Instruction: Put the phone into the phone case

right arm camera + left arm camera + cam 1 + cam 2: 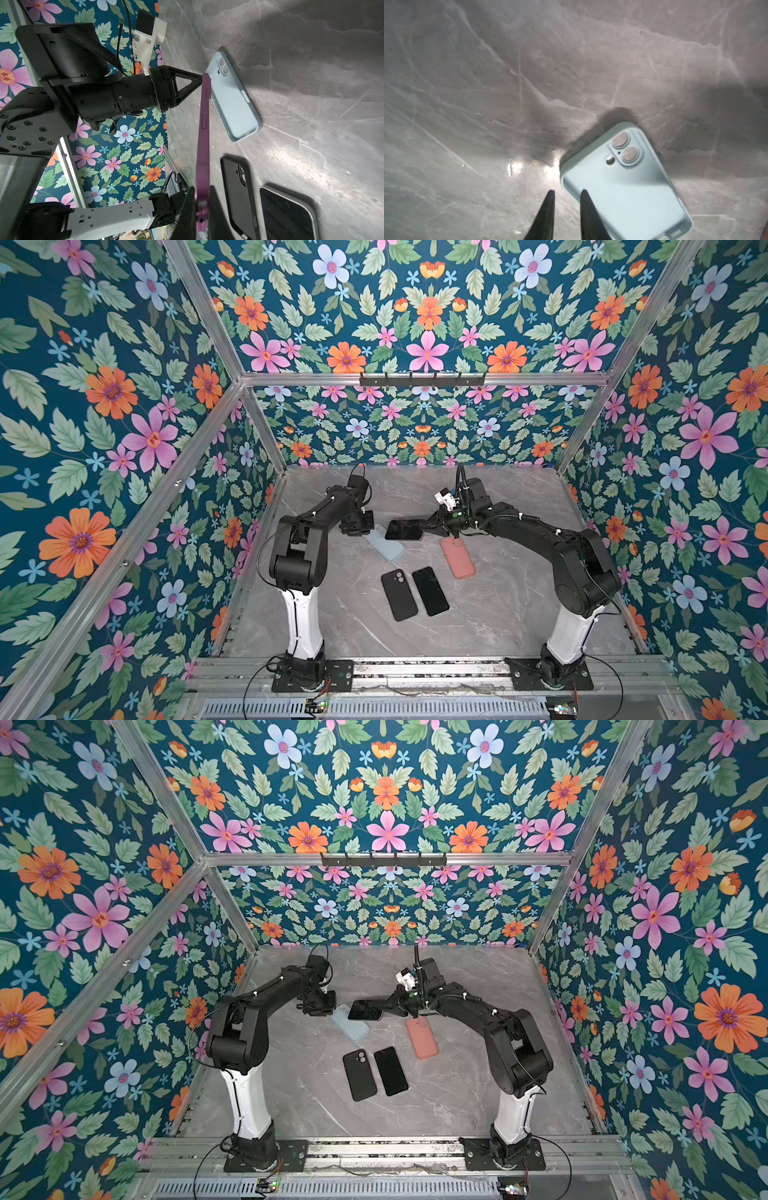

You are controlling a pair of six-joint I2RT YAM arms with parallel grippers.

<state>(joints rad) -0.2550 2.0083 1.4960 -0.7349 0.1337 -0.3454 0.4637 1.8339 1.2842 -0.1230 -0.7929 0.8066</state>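
Right tool [201, 190] pinches phone [204, 128] by near end; light-blue case [234, 104] lies on counter [311, 62] just beneath. Left tool [568, 193], slightly spread, empty, beside far end. Best: square corners with case, seat far end first.

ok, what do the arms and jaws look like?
Left arm and right arm match: black joints and links, white lower segment, black base plate, black cables with white ties, white bracket at the wrist. A green light shows on the right one. Jaws are black, tapered, with triangular cut-outs.
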